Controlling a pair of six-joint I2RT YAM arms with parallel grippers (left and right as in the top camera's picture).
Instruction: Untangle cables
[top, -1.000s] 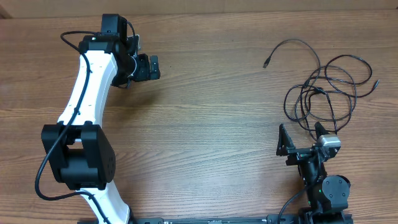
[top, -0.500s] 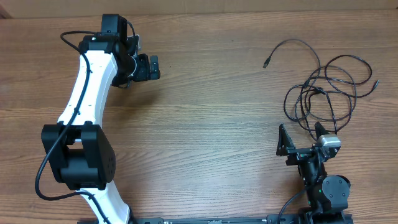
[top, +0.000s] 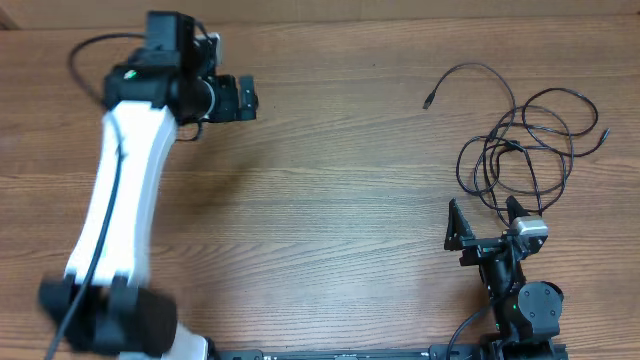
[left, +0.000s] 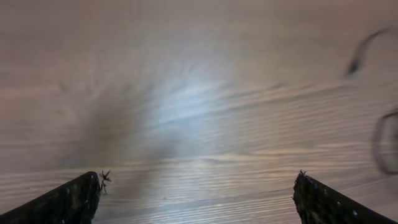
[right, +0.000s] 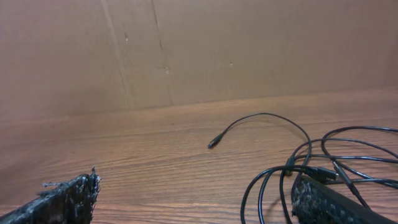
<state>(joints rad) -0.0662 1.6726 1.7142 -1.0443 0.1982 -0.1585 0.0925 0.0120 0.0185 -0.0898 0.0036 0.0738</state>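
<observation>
Cables (top: 525, 140) lie in a loose tangle of thin black loops at the far right of the wooden surface (top: 330, 200), with one free end and its small plug (top: 428, 102) trailing out to the left of the heap. Just on the near side of the tangle sits the right tool (top: 487, 222), its jaws spread wide and holding nothing. At the far left, well apart from the cords, the left tool (top: 243, 99) hangs above the wood, jaws likewise wide apart and empty.
</observation>
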